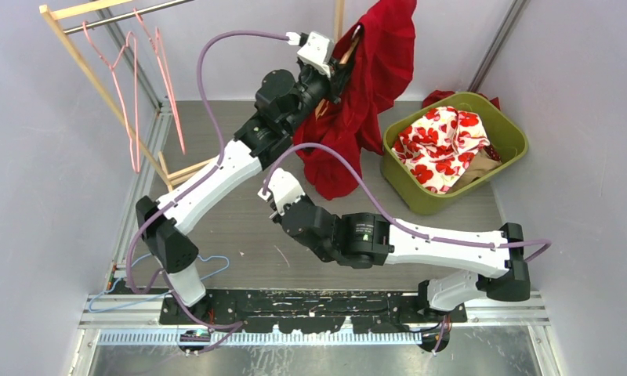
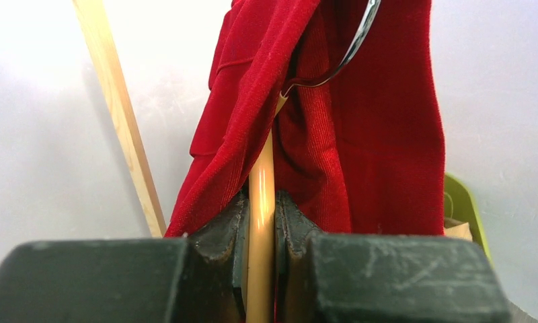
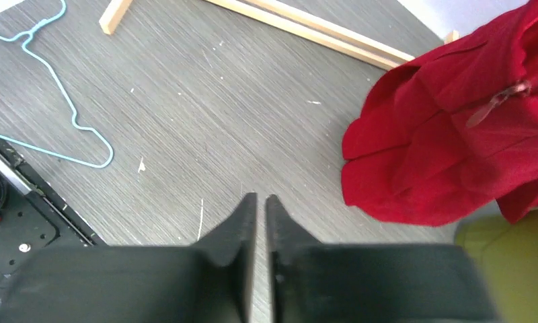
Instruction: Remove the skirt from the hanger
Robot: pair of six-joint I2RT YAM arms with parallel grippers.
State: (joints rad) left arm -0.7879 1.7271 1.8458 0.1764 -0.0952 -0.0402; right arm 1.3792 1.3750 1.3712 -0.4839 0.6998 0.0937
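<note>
Red skirt point(image 1: 373, 78) hangs draped over a pale hanger point(image 2: 261, 168) at the upper centre of the overhead view, its hem trailing down toward the grey tabletop point(image 1: 240, 235). The left hand point(image 2: 261, 215) is clamped on the hanger's bar, with fabric bunched just beside its fingers. The right hand point(image 3: 261, 202) hovers well above the tabletop at centre frame, fingers pressed together on nothing, apart from the skirt's lower fold. To do this step well, the right hand likely needs to part its fingers, reach up and right to the loose hem, pinch a thick fold and pull it off the bar while the left hand holds the hanger steady. The cloth may snag on the metal hook point(image 2: 360, 33). A green bin point(image 1: 428, 200) holding floral cloth sits just right of the skirt. A wooden rack point(image 1: 83, 66) with pink hangers point(image 1: 130, 94) stands at upper left, and open room lies over the tabletop between them.
</note>
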